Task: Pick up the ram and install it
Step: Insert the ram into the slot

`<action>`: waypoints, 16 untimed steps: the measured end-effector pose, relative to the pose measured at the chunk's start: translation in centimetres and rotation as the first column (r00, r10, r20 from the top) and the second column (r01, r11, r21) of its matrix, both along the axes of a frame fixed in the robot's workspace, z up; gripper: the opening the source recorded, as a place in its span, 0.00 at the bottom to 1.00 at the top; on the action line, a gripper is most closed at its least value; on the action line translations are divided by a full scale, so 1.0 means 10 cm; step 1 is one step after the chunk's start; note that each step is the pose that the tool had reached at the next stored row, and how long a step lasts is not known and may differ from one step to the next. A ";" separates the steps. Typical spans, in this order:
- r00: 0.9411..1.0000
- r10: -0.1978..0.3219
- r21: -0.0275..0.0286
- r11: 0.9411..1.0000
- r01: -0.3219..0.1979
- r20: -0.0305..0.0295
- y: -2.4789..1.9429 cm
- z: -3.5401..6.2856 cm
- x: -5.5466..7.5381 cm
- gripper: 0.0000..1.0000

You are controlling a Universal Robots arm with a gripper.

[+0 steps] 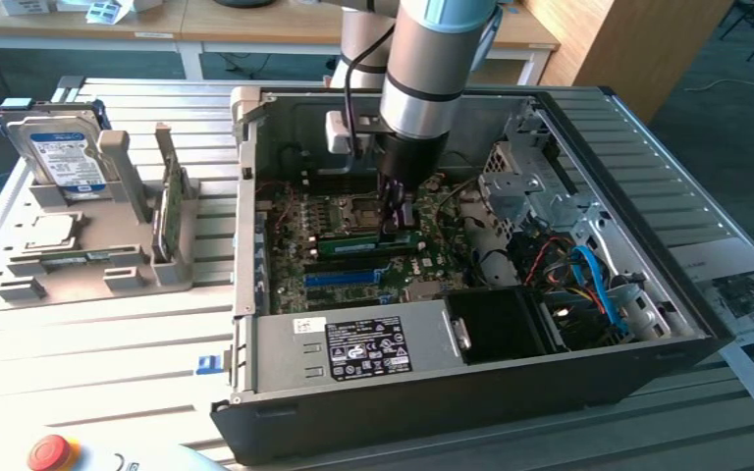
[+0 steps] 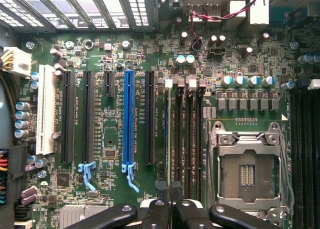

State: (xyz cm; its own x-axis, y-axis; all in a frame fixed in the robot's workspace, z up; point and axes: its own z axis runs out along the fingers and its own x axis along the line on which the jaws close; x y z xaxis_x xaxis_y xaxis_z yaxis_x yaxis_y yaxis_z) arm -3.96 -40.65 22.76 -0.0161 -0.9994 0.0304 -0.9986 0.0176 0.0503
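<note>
The ram (image 1: 357, 238) is a thin green stick standing on its long edge over the motherboard's memory slots (image 2: 187, 139), inside the open computer case (image 1: 482, 397). My gripper (image 1: 399, 218) reaches straight down into the case, and its fingertips are closed on the stick between its middle and the end toward the exterior view's right. In the wrist view the two black fingers (image 2: 159, 211) sit nearly together above one of the slots beside the bare CPU socket (image 2: 247, 171). There my gripper (image 2: 171, 209) hides only part of the stick's top edge.
Blue and black expansion slots (image 2: 128, 121) lie beside the memory slots. A power supply (image 1: 350, 345) and cables (image 1: 587, 275) crowd the case. Outside it, a grey holder (image 1: 82, 265) carries a hard drive (image 1: 56, 147) and a green card (image 1: 168, 211). A red button (image 1: 52, 451) sits at the table's front.
</note>
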 end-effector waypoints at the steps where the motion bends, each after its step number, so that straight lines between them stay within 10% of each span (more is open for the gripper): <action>1: 1.000 0.000 0.000 1.000 0.000 -0.001 0.000 0.004 0.00 0.12; 16: 1.000 0.000 0.000 1.000 0.000 -0.012 -0.005 0.031 0.00 0.12</action>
